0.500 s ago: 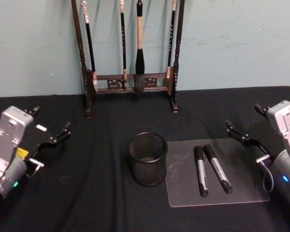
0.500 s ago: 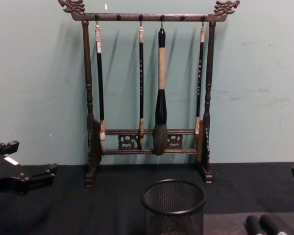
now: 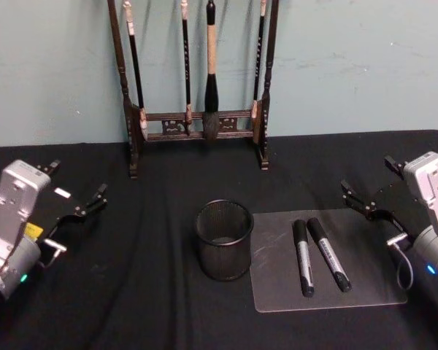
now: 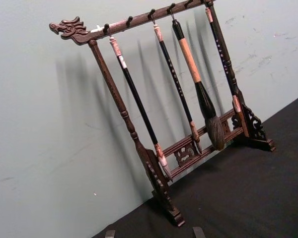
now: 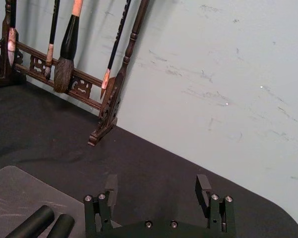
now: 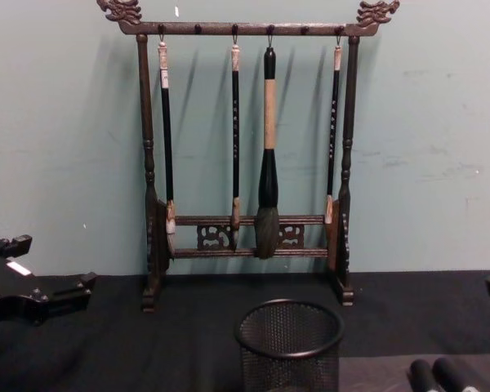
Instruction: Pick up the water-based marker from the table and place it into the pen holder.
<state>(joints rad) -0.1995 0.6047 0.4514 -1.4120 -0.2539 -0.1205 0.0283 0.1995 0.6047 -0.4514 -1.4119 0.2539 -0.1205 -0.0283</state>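
Two black markers with grey labels lie side by side on a grey mat (image 3: 277, 251), one to the left (image 3: 302, 258) and one to the right (image 3: 328, 254). Their ends show in the chest view (image 6: 422, 376) and in the right wrist view (image 5: 32, 224). The pen holder (image 3: 224, 240), a round black mesh cup, stands just left of the mat and shows in the chest view (image 6: 290, 343). My right gripper (image 3: 372, 182) hovers open to the right of the mat, its fingers apart (image 5: 156, 186). My left gripper (image 3: 73, 186) hangs open at the far left, well away from the cup.
A tall dark wooden brush rack (image 3: 197, 124) with several hanging brushes stands at the back against the wall (image 6: 245, 237). A black cloth (image 3: 131, 292) covers the table.
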